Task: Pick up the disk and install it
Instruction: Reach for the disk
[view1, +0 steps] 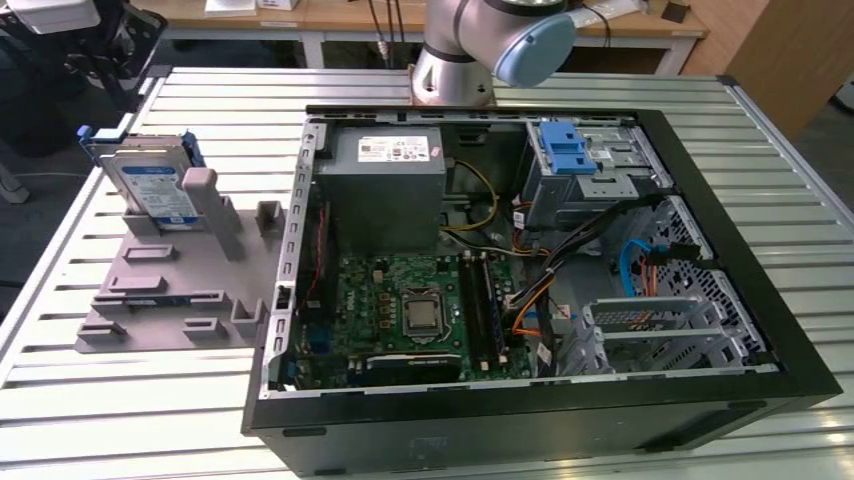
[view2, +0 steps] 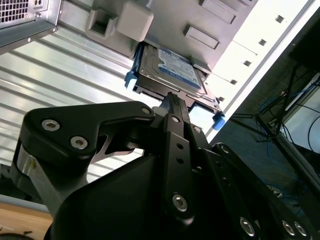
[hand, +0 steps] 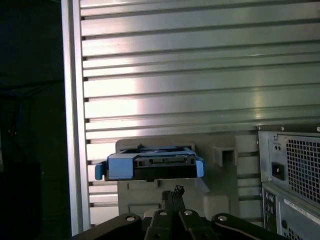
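The gripper (view2: 171, 98) is seen in both wrist views with its two fingers drawn together at the tips, and nothing is held between them. It is poised just short of the disk (view2: 172, 67), and no contact between the two can be made out.

The disk (view1: 154, 185) is stood on edge in a slot of the grey fixture (view1: 174, 300), which lies on the slatted metal table (view1: 747, 130) to the exterior view's left of the open computer case (view1: 534, 430). In the first wrist view the disk's blue side rails are presented end-on towards the fingertips.

The task is judged to be at its very start. The disk has not been grasped or lifted, and the installing is wholly left to do. Inside the case, the drive cage (view1: 594, 170) with its blue latch (view1: 567, 150) is seen near the arm (view1: 481, 50), and no disk is seen in it.

As to writing, a blue-and-white label (view2: 175, 62) is carried on the disk's flat face, and a white sticker (view1: 394, 150) is fixed to the power supply (view1: 387, 200). Print is present on both, but none of it is read out here.
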